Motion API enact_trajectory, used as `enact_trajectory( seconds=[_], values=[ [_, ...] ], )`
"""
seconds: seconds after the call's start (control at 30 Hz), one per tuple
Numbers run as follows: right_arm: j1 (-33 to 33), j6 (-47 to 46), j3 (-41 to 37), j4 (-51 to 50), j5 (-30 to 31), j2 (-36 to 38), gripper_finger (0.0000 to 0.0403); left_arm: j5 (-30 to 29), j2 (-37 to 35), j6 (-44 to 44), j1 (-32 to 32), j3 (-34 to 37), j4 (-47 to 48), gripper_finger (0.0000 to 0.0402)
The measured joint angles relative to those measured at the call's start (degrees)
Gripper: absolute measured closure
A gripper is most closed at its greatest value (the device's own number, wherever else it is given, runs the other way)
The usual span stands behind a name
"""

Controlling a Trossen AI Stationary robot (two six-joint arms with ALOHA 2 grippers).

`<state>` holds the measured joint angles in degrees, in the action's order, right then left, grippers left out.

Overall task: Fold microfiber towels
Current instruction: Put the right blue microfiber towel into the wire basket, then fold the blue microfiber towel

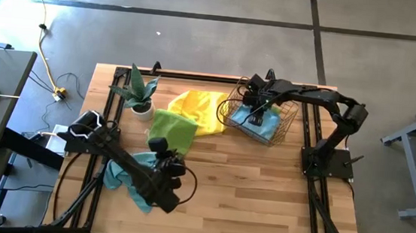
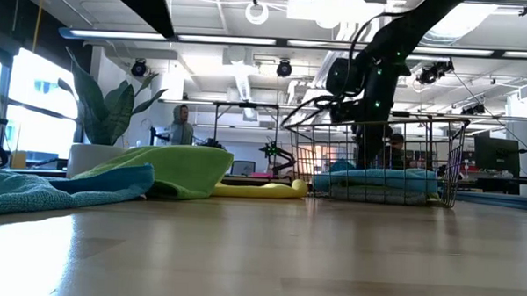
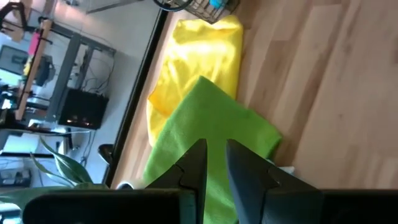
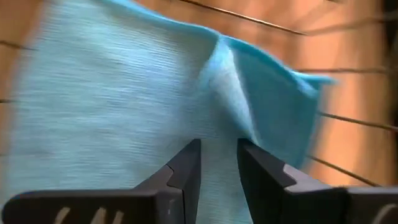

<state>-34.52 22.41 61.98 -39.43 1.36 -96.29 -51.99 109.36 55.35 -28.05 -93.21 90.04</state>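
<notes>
Right gripper (image 1: pixel 257 115) reaches down into the wire mesh basket (image 1: pixel 287 123) at the far right of the bench (image 1: pixel 262 189), over the light blue towel (image 4: pixel 124 93) lying in the basket. Its jaws stand slightly apart above a raised fold of that towel; whether they pinch the cloth cannot be told. Left gripper (image 1: pixel 161 149) hovers near the front left of the bench, aimed at the lime green towel (image 1: pixel 173 128), jaws narrowly apart with nothing between them. Lime green towel lies mid-bench, overlapping the near edge of the yellow towel (image 1: pixel 201 108), which sits just beside the basket. Teal towel (image 1: pixel 131 174) lies crumpled under the left arm at front left. Potted plant (image 1: pixel 140 95) stands at the far left, just beside the green towel.
</notes>
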Motion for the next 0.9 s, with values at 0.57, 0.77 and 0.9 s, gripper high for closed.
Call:
enact_trajectory(
  seconds=[0.57,0.77,0.9],
  values=[
    [3.01,-3.28,3.51,-10.02,7.61,11.34,0.0315,3.77,-0.04,-0.81,-1.65,0.0,-0.03,0.0351],
    [8.15,-12.24,3.92,-10.67,-1.18,21.51,0.0327,12.79,-0.04,1.65,-1.54,0.72,-0.05,0.0348],
    [13.66,-17.66,1.72,-9.95,-6.11,26.1,0.0327,22.75,-0.04,2.62,-1.95,4.2,-0.09,0.0338]
  ],
)
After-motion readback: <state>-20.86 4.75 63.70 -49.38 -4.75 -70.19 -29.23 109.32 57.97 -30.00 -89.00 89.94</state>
